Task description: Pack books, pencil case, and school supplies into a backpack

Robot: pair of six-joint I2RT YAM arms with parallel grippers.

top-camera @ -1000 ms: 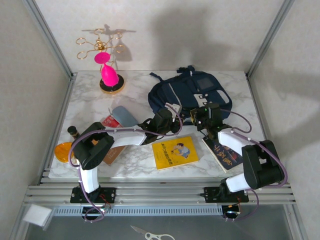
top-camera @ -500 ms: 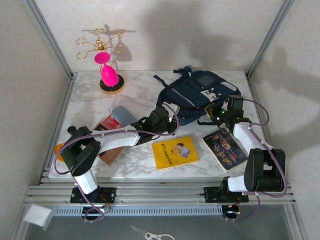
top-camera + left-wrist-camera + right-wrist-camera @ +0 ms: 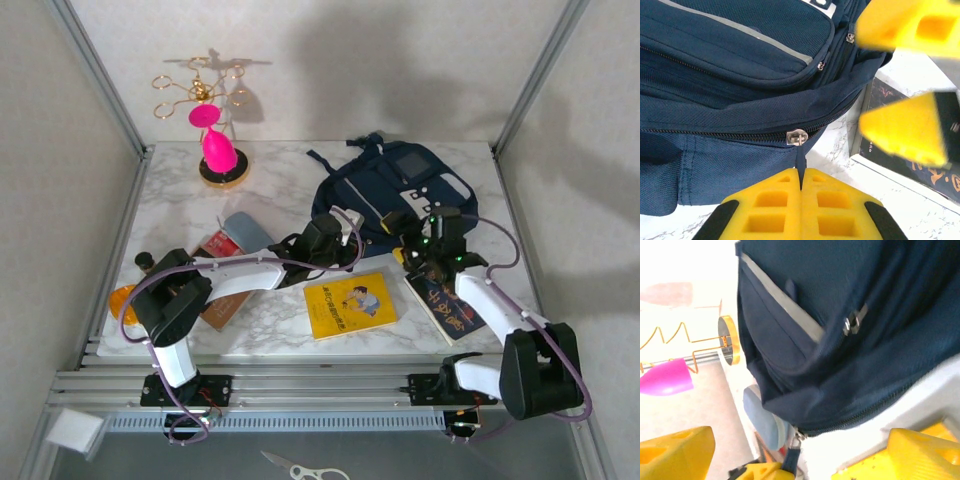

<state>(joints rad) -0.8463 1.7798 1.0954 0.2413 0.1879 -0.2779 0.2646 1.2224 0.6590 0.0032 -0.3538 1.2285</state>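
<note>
**Top external view: right claw lets go, left claw keeps the zip pull**

Half a second ago the right arm was stretched out to the right and the backpack (image 3: 400, 185) was dragged wide that way. Now the right gripper (image 3: 405, 238) has swung back to the bag's near edge and stands released, its yellow fingers spread wide, holding nothing. The bag has stayed toward the right side of the table.

The left gripper (image 3: 801, 175) has not shifted. It stays clenched on the dark tab hanging from the metal zip pull (image 3: 796, 137) at the bag's near-left corner. In the left wrist view the teeth to the left of the slider are still shut, so the opening looks barely begun.

Nothing is packed yet. The yellow book (image 3: 350, 305), dark book (image 3: 450, 300), brown book (image 3: 225, 305), pencil case (image 3: 248, 232), red box (image 3: 220, 243) and orange piece (image 3: 122, 300) all lie on the marble. The right claw probably needs a fresh hold on the fabric to brace it.
</note>
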